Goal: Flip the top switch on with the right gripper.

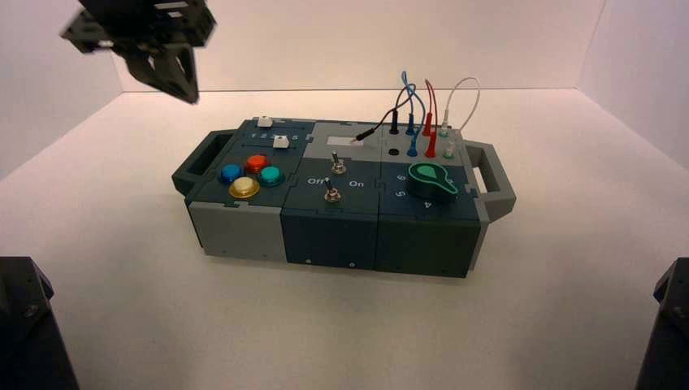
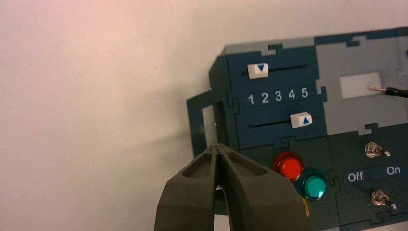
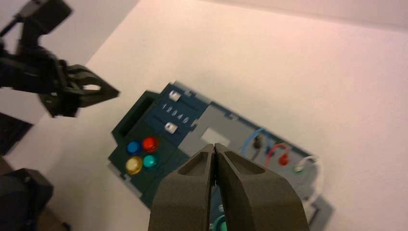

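In the middle of the high view, the top switch [image 1: 338, 166] stands just below the grey panel [image 1: 351, 131] and its blank white label [image 1: 345, 141]. My right pincer [image 3: 214, 147], outside that frame, shows over the box [image 3: 161, 163] in its wrist view, pressed shut and empty, probably so its narrow tip can push the small lever. My left pincer [image 1: 192, 99] moves at the upper left, closed on nothing. "Off" and "On" [image 2: 393, 170] mark the strip beside the switch; "1 2 3 4 5" [image 2: 278, 96] separates the sliders [image 2: 301, 120].
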Available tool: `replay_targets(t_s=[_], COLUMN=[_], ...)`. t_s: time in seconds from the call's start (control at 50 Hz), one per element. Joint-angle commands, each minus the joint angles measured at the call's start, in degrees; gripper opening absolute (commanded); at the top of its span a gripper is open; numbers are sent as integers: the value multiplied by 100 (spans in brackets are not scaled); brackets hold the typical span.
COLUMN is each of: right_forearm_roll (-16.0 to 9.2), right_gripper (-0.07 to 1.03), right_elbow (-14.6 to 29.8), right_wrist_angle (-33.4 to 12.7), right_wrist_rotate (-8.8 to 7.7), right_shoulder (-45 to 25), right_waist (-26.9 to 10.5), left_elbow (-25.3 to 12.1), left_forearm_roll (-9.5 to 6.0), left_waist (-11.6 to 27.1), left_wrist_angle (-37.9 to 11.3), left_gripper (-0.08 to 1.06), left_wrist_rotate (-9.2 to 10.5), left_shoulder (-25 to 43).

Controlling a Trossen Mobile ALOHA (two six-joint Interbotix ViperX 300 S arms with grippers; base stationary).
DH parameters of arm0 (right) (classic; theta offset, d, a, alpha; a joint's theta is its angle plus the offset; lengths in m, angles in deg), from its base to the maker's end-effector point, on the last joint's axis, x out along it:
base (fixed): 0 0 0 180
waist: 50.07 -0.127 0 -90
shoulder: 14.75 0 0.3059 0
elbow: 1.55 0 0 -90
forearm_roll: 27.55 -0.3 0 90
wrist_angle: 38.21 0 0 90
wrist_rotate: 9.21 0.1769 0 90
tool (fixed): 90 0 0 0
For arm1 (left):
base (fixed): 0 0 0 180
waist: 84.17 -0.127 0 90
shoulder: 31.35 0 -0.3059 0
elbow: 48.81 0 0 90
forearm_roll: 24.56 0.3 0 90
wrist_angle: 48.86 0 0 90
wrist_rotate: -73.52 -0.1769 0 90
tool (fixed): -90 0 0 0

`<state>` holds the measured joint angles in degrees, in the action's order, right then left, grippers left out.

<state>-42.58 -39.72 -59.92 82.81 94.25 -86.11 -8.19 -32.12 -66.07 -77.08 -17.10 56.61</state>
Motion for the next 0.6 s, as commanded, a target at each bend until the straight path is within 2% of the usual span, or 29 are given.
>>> replay_targets(t_s=[0.02,0.2,0.44,0.6], right_forearm_roll=[-211,-439,-765,-844], right_gripper=[-2,-2,-2,-2], right_elbow=[299,492,870,1099], right_wrist_angle=[-44,-105,-105,-105], right_wrist_rotate=[26,26,18,18], right_shoulder=[-387,-1143,-1942,-2391], right_waist=[-88,-281,-492,-501], left_elbow=[-237,-334,-369,-387], left_forearm_roll=[-44,-62,-62,-62], left_waist=[53,123,132,132], left_wrist_angle=[-62,-202,-220,-211], left_gripper=[-3,-3,-3,-3], left_wrist_rotate=[9,9,0,0], left_shoulder=[308,738,923,1072])
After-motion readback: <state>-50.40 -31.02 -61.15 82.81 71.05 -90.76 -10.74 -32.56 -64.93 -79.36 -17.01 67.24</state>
